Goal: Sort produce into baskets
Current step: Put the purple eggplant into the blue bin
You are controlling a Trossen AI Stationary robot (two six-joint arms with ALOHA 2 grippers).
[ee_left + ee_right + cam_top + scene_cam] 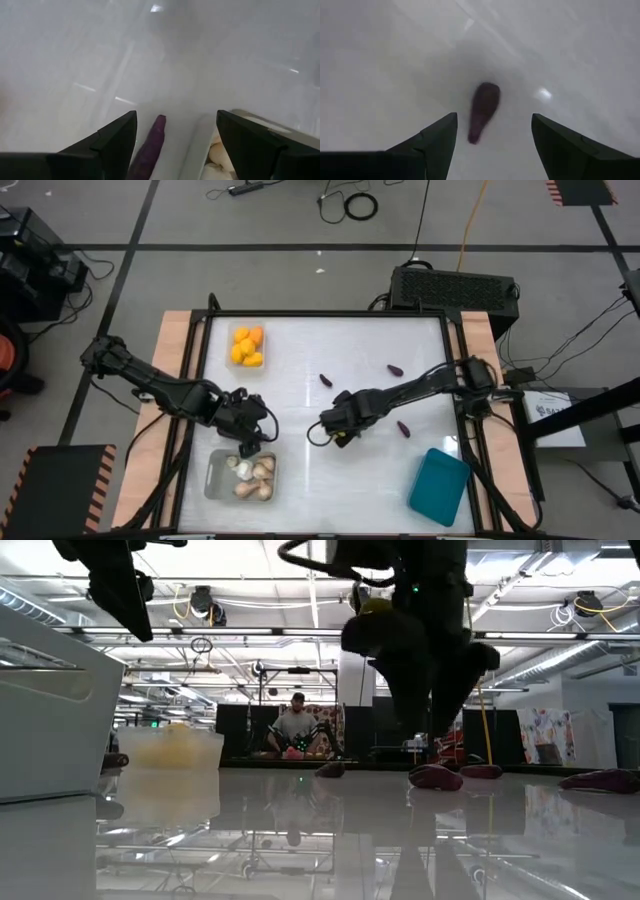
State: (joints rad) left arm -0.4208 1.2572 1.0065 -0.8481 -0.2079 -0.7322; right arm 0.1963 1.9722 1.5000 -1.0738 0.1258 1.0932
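Purple eggplant [483, 111], teal basket [439, 487]

- The table top [330, 470] is white and glossy, smooth enough to mirror ceiling lights and the room.
- Pale wooden strips [176, 370] with a matt grain run along its two sides.
- The teal basket [440, 487] looks like smooth, opaque plastic.
- The greyish basket [213, 478] is opaque, smooth-looking plastic.
- The small clear basket [247, 363] looks like see-through plastic.
- The eggplant [483, 111] has dark purple, smooth, slightly shiny skin.
- Both arms' fingers [112, 140] are black and matt, like hard plastic.
- The bulbs [262, 472] look pale, knobbly and dull.
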